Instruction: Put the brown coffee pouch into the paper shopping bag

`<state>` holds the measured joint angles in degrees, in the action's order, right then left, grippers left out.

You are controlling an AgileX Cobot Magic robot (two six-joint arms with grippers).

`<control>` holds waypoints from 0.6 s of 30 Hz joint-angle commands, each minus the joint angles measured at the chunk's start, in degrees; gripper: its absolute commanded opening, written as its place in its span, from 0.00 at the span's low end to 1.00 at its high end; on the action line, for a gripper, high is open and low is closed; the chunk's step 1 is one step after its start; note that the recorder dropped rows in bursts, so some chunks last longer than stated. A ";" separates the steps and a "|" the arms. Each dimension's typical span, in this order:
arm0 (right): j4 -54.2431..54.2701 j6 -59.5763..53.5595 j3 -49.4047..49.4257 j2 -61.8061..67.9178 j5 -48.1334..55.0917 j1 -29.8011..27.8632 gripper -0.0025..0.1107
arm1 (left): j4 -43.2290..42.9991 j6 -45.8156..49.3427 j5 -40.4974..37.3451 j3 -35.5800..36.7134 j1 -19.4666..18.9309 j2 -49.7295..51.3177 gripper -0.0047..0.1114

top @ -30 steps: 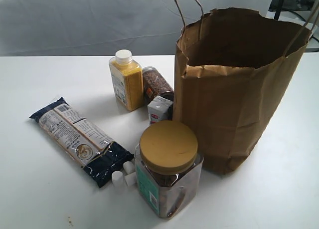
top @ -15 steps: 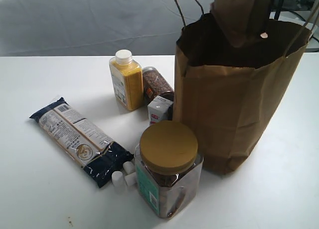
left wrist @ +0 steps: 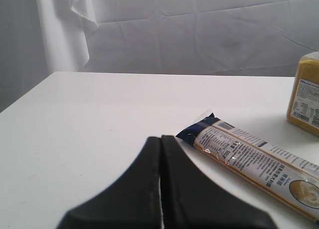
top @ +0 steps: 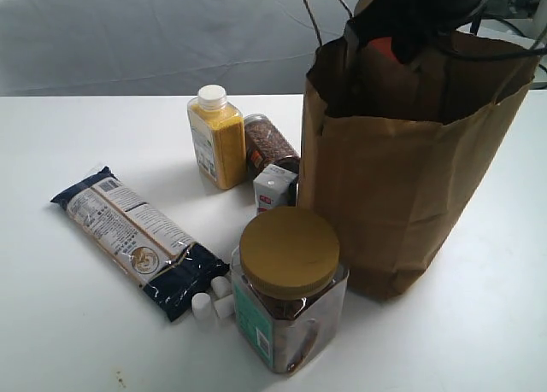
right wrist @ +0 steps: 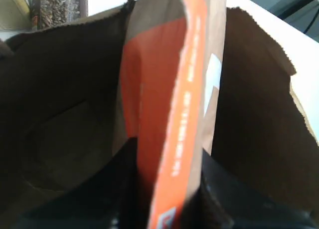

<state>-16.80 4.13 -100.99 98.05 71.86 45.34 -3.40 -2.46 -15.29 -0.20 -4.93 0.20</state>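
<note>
At the near table (top: 77, 332) edge, the yellow-lidded jar (top: 289, 251) stands beside the paper shopping bag (top: 393, 196). Left gripper (left wrist: 160, 156): jaws pressed together, empty. In the bag mouth, right gripper (right wrist: 167, 179) clamps the brown coffee pouch (right wrist: 169, 84) edgewise, likely to clear the rim; both lower than before.

yellow-lidded jar (top: 289, 281), blue packet (top: 137, 238), yellow bottle (top: 217, 138), seed jar (top: 269, 144), perhaps a small carton (top: 275, 189).

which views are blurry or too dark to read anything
Right wrist view: the brown coffee pouch is close and blurred, label print unreadable; the paper shopping bag is dark inside. Left wrist view: left gripper out of focus, dark-blue packet sharper.
</note>
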 commanded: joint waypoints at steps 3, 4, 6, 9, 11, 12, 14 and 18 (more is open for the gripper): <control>0.07 0.35 -0.15 -0.53 -1.89 -0.20 0.30 | -0.26 -0.15 0.13 0.20 -0.19 -0.20 0.04; 0.07 0.35 -0.15 -0.53 -1.89 -0.20 0.45 | -0.26 -0.15 0.13 0.20 -0.19 -0.20 0.04; 0.43 0.35 -0.15 -0.53 -1.89 -0.20 0.58 | -0.26 -0.15 0.13 0.20 -0.19 -0.20 0.04; 1.39 0.35 -0.15 -1.14 -1.89 -0.20 0.58 | -0.26 -0.15 0.13 0.20 -0.19 -0.20 0.04; 1.39 0.35 -0.15 -2.81 -1.89 -0.20 0.54 | -0.26 -0.15 0.13 0.20 -0.19 -0.20 0.04; 1.39 0.35 -0.15 -3.63 -1.89 -0.20 0.51 | -0.26 -0.15 0.13 0.20 -0.19 -0.20 0.04; 4.47 0.45 -0.15 -7.06 -1.89 -0.20 0.29 | -0.26 -0.15 0.13 0.20 -0.19 -0.20 0.04; 10.17 -1.32 -0.15 -11.71 -1.89 -0.10 0.02 | -0.26 -0.15 0.13 0.20 -0.19 -0.20 0.04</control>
<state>-9.15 3.95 -100.99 88.79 70.45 45.34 -3.40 -2.46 -15.29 -0.20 -4.93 0.20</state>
